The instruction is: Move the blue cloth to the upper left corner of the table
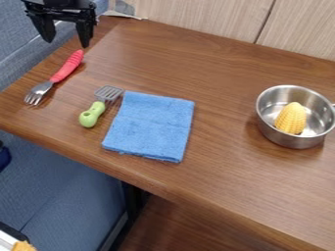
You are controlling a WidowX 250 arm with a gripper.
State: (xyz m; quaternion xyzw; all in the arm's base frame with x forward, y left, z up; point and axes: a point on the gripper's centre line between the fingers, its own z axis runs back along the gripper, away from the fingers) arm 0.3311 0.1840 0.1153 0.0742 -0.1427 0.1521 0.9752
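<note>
Cloth [150,126] lies roughly square in the view, its far end leaning right; jaws hang spread.

"The saucepan's [296,141] handle [333,105]?"
"Cut off at the right edge."
"And the black gripper [66,43]?"
"Cropped by the top edge."
"That orange thing [23,246], lower left?"
"Cut off; I can't tell what it is."

We see pale wood paneling [196,12] behind the brown table [249,181], blue upholstery [65,186] beyond its left edge, brown floor [177,230] below.
</note>
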